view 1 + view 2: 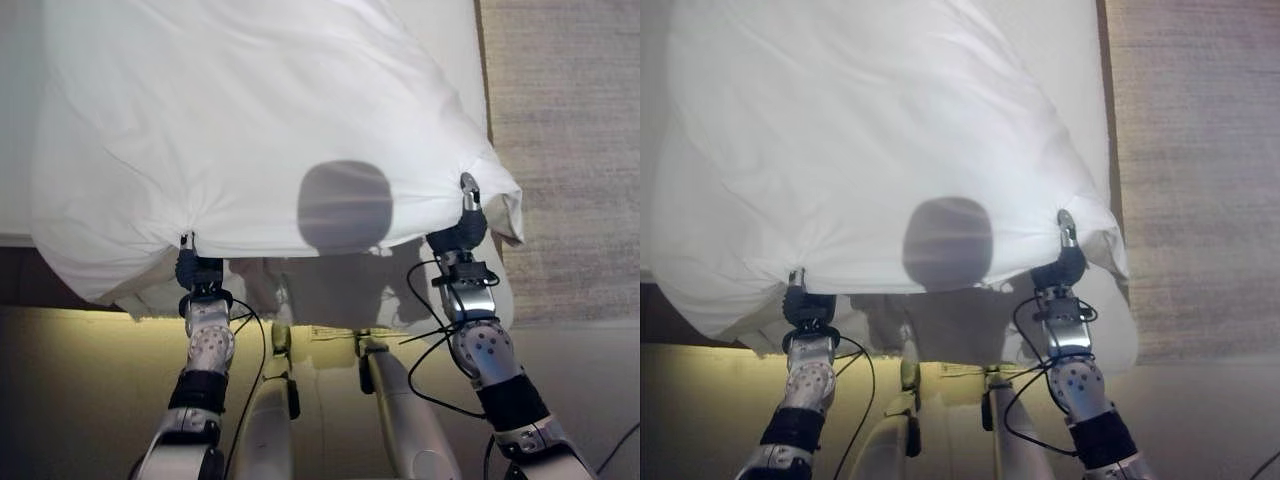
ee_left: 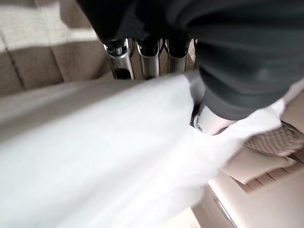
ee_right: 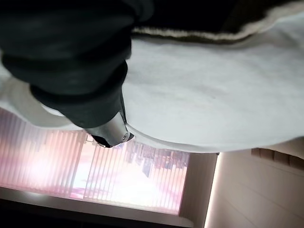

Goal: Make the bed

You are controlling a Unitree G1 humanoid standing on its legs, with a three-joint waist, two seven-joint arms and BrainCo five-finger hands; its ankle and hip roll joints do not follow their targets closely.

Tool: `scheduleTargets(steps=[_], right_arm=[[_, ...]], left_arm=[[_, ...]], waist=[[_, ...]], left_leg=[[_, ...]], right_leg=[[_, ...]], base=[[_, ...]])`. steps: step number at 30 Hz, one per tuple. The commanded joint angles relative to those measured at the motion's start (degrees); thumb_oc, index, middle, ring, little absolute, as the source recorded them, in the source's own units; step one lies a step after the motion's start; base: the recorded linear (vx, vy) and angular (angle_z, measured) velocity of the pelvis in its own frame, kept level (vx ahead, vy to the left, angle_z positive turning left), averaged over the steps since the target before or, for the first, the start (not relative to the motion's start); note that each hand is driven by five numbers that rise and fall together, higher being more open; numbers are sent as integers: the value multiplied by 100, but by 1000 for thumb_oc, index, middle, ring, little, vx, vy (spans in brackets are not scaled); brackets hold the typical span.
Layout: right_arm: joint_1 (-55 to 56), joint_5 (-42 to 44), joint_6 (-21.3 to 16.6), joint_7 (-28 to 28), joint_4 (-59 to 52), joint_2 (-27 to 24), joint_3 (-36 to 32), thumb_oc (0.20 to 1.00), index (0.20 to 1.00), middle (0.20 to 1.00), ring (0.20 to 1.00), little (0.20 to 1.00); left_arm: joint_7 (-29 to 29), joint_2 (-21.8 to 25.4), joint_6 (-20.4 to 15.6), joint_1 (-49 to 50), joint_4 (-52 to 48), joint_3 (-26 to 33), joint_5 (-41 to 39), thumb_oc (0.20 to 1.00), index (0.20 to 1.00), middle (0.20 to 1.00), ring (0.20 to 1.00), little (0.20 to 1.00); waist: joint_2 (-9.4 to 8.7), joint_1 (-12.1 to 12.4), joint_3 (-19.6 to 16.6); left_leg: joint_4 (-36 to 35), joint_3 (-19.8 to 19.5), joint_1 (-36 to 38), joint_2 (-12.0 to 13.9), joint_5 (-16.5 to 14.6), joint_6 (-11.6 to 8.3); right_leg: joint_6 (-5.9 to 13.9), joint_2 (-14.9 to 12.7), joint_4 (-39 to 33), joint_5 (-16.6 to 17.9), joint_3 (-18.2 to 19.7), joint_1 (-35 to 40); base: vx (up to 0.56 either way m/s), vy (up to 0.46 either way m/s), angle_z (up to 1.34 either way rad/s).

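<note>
Both hands up: left hand (image 1: 188, 262) and right hand (image 1: 466, 222) each clamp fingers on the near hem of the white duvet (image 1: 250, 130) (2 grips, well apart). It billows away over the bed (image 1: 440, 40), hem stretched crosswise between them.

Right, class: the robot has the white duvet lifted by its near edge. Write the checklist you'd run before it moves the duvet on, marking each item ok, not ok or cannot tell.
1. Left hand gripping the white duvet: ok, fabric bunches at its fingers.
2. Right hand gripping the duvet: ok, cloth puckers around it.
3. Both hands level: not ok, the right hand sits higher and further forward.
4. Near edge taut between the hands: ok, it spans them with little sag.
5. Far edge of the duvet lying straight: cannot tell, it is out of view.
6. Carpet beside the bed free of obstacles: ok where visible.
</note>
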Motion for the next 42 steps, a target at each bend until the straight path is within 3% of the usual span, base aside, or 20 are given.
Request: scheduleTargets(steps=[1,2,5,7,8,9,10,11,12,13,14,16,18,21,23,24,30,37,39,42], right_arm=[[615,-340,-423,68,-370,0,-595,200,200,200,200,200],[747,-502,-415,-66,-286,-94,-569,200,200,200,200,200],[816,-807,-418,-349,-53,-144,-521,200,200,200,200,200],[816,-871,-450,-375,7,-144,-477,200,200,200,200,200],[841,-843,-417,-351,24,-130,-448,200,200,200,200,200],[890,-914,-425,-397,-18,-139,-421,200,200,200,200,200],[875,-998,-512,-498,-96,-116,-378,200,200,200,200,200],[916,-1006,-475,-546,-156,-106,-399,200,200,200,200,200],[937,-918,-418,-553,-63,-67,-389,200,200,200,200,200],[934,-917,-418,-552,-62,-65,-390,200,200,200,200,200],[889,-848,-376,-617,38,59,-293,200,200,200,200,200],[875,-863,-340,-594,7,101,-249,200,200,200,200,200],[904,-885,-306,-601,2,122,-97,200,200,200,200,200],[1063,-891,-298,-592,112,106,-32,200,200,200,200,200],[1114,-910,-333,-593,156,103,-30,200,200,200,200,200],[1203,-911,-390,-600,158,110,-31,200,200,200,200,200],[1269,-1170,-378,-727,86,-98,16,200,200,200,200,200],[1215,-1499,-380,-878,116,-443,-160,200,200,200,200,200],[1210,-1502,-389,-896,129,-428,-151,200,200,200,200,200],[1174,-1524,-413,-848,100,-428,-109,200,200,200,200,200]], left_arm=[[-470,239,12,396,-702,-83,567,200,200,200,200,200],[-484,286,-19,449,-1006,-100,560,200,200,200,200,200],[-486,303,-132,305,-1269,-140,517,200,200,200,200,200],[-509,330,-124,278,-1386,-176,547,200,200,200,200,200],[-545,358,-105,283,-1491,-236,541,200,200,200,200,200],[-546,409,-68,324,-1633,-308,563,200,200,200,200,200],[-468,470,-137,239,-1635,-415,559,200,200,200,200,200],[-497,517,-79,158,-1683,-553,553,200,200,200,200,200],[-548,601,2,198,-1687,-718,615,200,200,200,200,200],[-548,603,2,196,-1687,-718,615,200,200,200,200,200],[-550,688,-38,315,-1746,-745,784,200,200,200,200,200],[-547,696,-33,399,-1785,-730,816,200,200,200,200,200],[-499,727,-50,446,-1804,-665,912,200,200,200,200,200],[-365,657,32,585,-1953,-532,940,200,200,200,200,200],[-310,662,30,583,-1953,-520,1009,200,200,200,200,200],[-291,620,51,684,-2031,-558,1028,200,200,200,200,200],[-180,463,-5,798,-2198,-679,972,200,200,200,200,200],[-223,142,-9,795,-2207,-902,927,200,200,200,200,200],[-200,125,17,825,-2254,-909,955,200,200,200,200,200],[-152,204,-33,851,-2386,-901,1015,200,200,200,200,200]], waist=[[-225,-140,-606],[-227,-131,-555],[-157,-64,-484],[-140,-14,-470],[-132,29,-454],[-103,-15,-427],[-81,-101,-397],[-85,-119,-375],[-61,-139,-321],[-66,-142,-339],[26,-91,-357],[74,-48,-381],[103,-86,-395],[62,-143,-337],[41,-178,-345],[45,-194,-406],[187,-173,-499],[179,-231,-413],[153,-256,-481],[23,-195,-537]], left_leg=[[-378,-359,-170,511,590,67],[-578,-257,-106,894,831,20],[-990,-452,-38,1290,1200,-121],[-987,-723,-35,1274,1187,-138],[-784,-956,-70,1156,1060,-136],[-108,-967,-230,872,563,-32],[261,-599,-312,701,200,-12],[880,-504,-509,300,-210,46],[1609,-411,-723,-188,-732,242],[1620,-407,-756,-200,-721,249],[1904,-103,-797,-397,-1082,459],[1882,53,-781,-435,-1127,533],[1662,203,-740,-528,-1051,626],[767,478,-392,-859,-640,747],[559,492,-311,-949,-527,735],[382,442,-215,-1053,-446,769],[458,470,-235,-1112,-466,797],[1463,475,-755,-1042,-482,508],[1207,476,-625,-807,-468,550],[609,-95,-461,-333,-147,511]], right_leg=[[13,253,-218,100,91,235],[49,171,-97,33,130,221],[190,-49,62,-2,338,210],[245,-68,52,49,482,186],[304,-135,-14,122,606,203],[430,-351,-104,211,675,258],[552,-628,-217,403,673,334],[704,-976,-576,715,792,522],[743,-1419,-1169,1434,1034,768],[754,-1432,-1191,1457,1039,750],[701,-1938,-1902,2334,865,876],[677,-1977,-2180,2452,682,881],[503,-1502,-1795,1685,597,781],[257,123,-677,687,325,383],[209,370,-541,562,391,400],[64,714,-410,433,508,485],[4,658,-550,446,723,593],[-114,533,-856,482,574,878],[-106,537,-818,451,561,858],[-98,427,-754,383,568,823]], base=[[-1,120,18],[-2,142,24],[32,414,20],[30,381,22],[7,391,7],[26,611,-14],[43,723,-26],[121,1040,-1],[98,826,11],[175,1102,10],[91,570,-30],[78,616,-53],[-27,537,-59],[-94,413,-73],[-43,170,-13],[-5,60,19],[-22,-13,11],[-63,-149,6],[-6,-74,42],[-7,30,24]])
